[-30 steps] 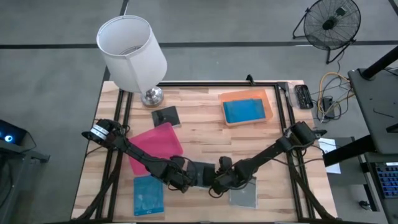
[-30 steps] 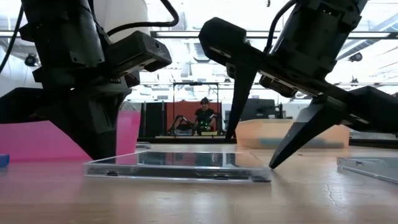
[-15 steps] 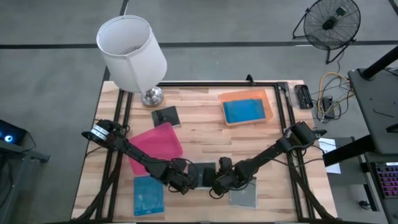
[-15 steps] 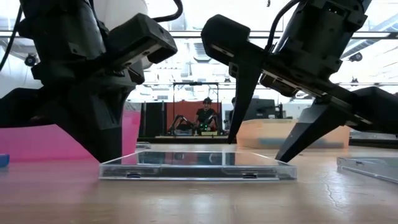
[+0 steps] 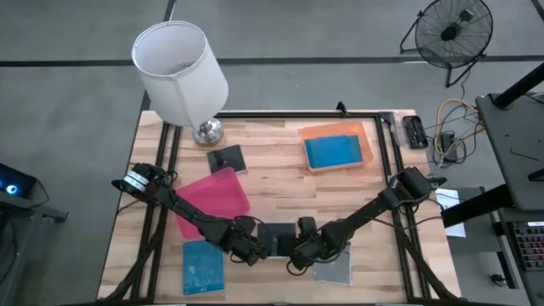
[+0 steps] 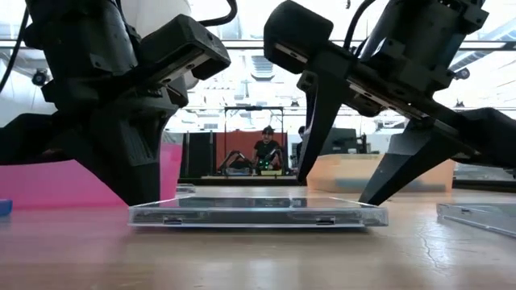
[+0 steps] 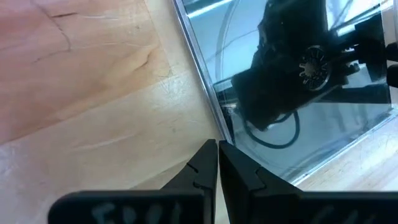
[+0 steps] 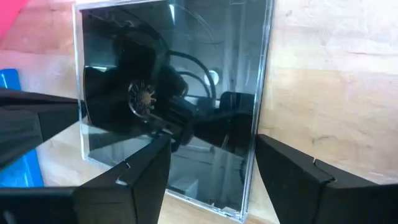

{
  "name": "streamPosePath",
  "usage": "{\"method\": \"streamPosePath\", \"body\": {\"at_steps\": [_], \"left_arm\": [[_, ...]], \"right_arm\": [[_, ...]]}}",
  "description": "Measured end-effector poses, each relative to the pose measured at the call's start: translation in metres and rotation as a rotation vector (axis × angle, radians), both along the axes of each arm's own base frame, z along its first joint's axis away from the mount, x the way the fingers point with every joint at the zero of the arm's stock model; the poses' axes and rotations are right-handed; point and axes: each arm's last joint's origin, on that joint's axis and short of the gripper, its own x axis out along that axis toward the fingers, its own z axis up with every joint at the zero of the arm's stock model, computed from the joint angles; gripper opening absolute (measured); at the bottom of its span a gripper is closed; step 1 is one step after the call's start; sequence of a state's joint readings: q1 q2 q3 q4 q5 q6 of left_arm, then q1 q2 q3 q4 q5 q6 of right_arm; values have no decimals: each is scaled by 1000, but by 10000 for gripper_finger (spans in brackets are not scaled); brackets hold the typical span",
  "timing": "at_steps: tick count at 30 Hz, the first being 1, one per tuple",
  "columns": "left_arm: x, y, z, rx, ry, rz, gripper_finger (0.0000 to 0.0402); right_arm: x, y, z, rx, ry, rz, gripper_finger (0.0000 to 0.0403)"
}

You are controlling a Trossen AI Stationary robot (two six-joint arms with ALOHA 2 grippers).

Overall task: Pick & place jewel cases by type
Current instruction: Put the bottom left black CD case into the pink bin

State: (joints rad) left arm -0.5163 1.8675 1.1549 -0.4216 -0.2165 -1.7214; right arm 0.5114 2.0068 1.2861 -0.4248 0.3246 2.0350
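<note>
Since a second ago the dark jewel case (image 6: 256,213) at the table's (image 5: 272,191) near edge has swung round: its front edge was skewed to the low camera and now lies square to it, flat on the wood, while both arms have barely shifted.

On the left, the left gripper (image 7: 217,163) has its fingers pressed together, tips down against the case's left edge, bracing rather than holding. A blue case (image 5: 202,266) lies close by to its left, in front of the pink tray (image 5: 214,199).

In the middle, the dark case sits between the two grippers, not lifted.

On the right, the right gripper (image 8: 211,169) has its fingers spread, one on each side of the case's near corner, not yet pinching it. A grey case (image 5: 332,266) lies just beside it.

Risks, as I judge them: the case is thin and lies flush, so the spread fingers could close over the top and skid off instead of catching the edges. If the left gripper's push continues, the case may rotate or slide out from between the right fingers. A fingertip driven under one edge could pop the lid open or flip the case onto the grey one.
</note>
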Motion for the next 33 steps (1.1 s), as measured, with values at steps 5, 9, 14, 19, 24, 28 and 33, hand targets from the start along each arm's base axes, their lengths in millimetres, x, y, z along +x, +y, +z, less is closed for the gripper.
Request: {"method": "streamPosePath", "body": {"at_steps": [5, 9, 14, 19, 24, 28, 33], "left_arm": [[0, 0, 0, -8, 2, -4, 0], [0, -1, 0, -6, 5, -33, 0], [-1, -3, 1, -12, 13, -74, 0], [-1, -3, 1, -1, 13, -104, 0], [-2, -4, 1, 10, 21, -189, 0], [-2, -4, 0, 12, 30, -229, 0], [-3, -5, 0, 18, 31, -263, 0]], "right_arm": [[-1, 1, 1, -7, -4, 4, 226], [-1, 2, 2, -21, -7, 30, 226], [-2, 1, 11, -49, -23, 85, 226], [-2, 1, 15, -60, -26, 105, 226], [-1, 2, 16, -64, -44, 128, 226], [1, 4, 17, -67, -66, 154, 226], [1, 5, 20, -70, -85, 178, 226]]}}
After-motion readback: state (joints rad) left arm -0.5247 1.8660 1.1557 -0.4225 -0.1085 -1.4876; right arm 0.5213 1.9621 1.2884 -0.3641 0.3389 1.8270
